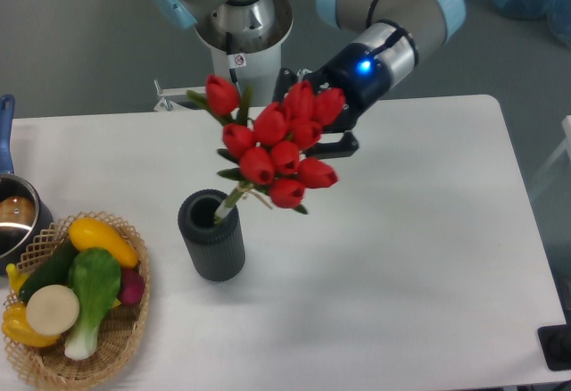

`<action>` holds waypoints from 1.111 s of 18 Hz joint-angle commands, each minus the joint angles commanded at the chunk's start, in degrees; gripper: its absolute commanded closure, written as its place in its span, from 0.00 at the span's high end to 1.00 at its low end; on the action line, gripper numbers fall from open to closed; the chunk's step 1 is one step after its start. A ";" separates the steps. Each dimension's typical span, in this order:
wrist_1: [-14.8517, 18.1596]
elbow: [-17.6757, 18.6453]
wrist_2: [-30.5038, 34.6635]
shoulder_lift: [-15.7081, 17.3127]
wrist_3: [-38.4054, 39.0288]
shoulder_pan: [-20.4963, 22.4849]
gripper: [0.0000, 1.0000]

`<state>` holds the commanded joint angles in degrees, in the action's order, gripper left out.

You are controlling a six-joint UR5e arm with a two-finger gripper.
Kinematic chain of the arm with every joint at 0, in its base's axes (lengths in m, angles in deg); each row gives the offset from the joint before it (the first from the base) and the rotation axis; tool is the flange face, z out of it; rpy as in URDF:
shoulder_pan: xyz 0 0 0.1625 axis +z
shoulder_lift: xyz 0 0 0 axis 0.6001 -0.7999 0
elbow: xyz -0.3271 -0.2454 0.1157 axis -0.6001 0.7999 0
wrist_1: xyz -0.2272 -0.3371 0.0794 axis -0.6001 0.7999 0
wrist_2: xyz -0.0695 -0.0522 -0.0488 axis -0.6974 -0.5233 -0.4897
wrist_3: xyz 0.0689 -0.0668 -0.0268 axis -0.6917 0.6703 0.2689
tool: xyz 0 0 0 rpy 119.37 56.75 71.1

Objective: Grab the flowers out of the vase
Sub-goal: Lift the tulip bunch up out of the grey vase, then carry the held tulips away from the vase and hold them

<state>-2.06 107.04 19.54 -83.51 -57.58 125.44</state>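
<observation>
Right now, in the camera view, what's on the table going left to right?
Metal pot at the left edge → wicker basket of vegetables → vase → flowers, lifted up and right of the vase mouth → gripper behind the blooms.

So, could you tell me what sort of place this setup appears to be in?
Probably a robotics lab's tabletop test station: a pedestal-mounted arm reaches over a plain white table, and staged props sit on it, namely red tulips, a dark ribbed vase and a wicker basket of vegetables.
</observation>
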 joint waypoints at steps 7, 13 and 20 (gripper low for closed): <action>0.00 -4.04 9.55 -0.09 -3.61 6.60 0.14; 0.09 -6.86 24.93 -0.70 -8.51 6.69 0.15; 1.05 -7.48 43.93 -0.62 -17.76 5.38 0.10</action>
<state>-1.01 99.57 63.47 -84.13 -75.35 130.82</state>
